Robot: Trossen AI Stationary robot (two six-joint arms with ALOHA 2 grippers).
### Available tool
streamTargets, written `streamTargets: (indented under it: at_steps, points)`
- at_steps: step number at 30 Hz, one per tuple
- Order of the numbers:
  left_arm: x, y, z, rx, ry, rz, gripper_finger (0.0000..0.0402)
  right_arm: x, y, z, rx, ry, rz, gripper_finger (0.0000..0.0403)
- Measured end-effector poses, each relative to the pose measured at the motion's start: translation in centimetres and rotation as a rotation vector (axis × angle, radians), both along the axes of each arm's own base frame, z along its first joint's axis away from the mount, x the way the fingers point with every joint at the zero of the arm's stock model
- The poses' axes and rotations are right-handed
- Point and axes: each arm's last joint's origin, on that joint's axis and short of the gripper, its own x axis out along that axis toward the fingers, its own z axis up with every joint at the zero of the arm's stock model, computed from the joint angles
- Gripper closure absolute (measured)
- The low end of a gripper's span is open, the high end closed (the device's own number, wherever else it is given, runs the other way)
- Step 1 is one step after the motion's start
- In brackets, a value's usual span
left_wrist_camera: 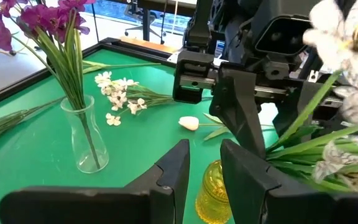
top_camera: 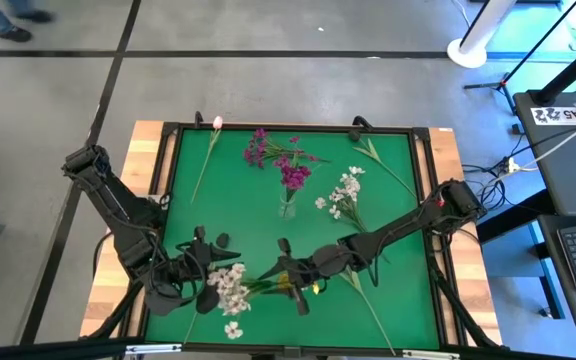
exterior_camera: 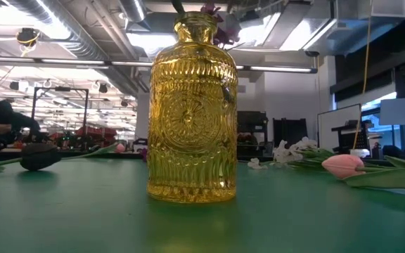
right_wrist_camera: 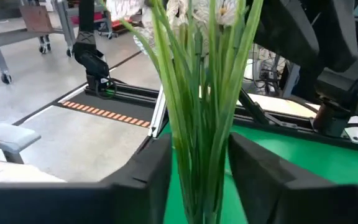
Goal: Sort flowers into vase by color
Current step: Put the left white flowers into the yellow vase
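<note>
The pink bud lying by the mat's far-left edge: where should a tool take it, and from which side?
Take the pink bud on its bare green stem, around the middle, not at the head. It lies flat on the mat, apart from the purple flowers, so come straight down with the fingers straddling the stem crosswise. The left tool looks nearer; the right tool is shut on the white spray.
</note>
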Motion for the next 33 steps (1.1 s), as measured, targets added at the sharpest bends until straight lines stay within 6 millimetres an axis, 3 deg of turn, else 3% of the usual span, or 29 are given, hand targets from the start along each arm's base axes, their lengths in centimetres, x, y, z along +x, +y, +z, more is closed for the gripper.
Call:
streamTargets:
  at_steps: [10, 15, 25, 29, 33]
  points:
    - [-0.2, -0.3, 0.0, 0.026, 0.017, -0.036, 0.0314, 0.2, -0.5, 0.0, 0.01, 0.004, 0.096, 0.0392]
    - [-0.9, -0.5, 0.4, 0.03, 0.012, -0.062, 0.0314, 0.2, -0.5, 0.0, 0.01, 0.003, 0.088, 0.038]
    - [-4.1, 0.4, 3.5, 0.028, -0.118, -0.043, 0.0314, -0.3, -0.6, 1.5, 0.027, -0.045, 0.09, 0.0389]
    - [-4.8, 0.4, 3.9, 0.032, -0.141, -0.039, 0.0314, -0.6, -0.7, 2.4, 0.01, -0.077, 0.094, 0.0397]
    - [-5.1, 0.2, 3.8, 0.039, -0.142, -0.05, 0.0314, -1.0, -0.9, 1.9, 0.032, -0.136, 0.094, 0.0396]
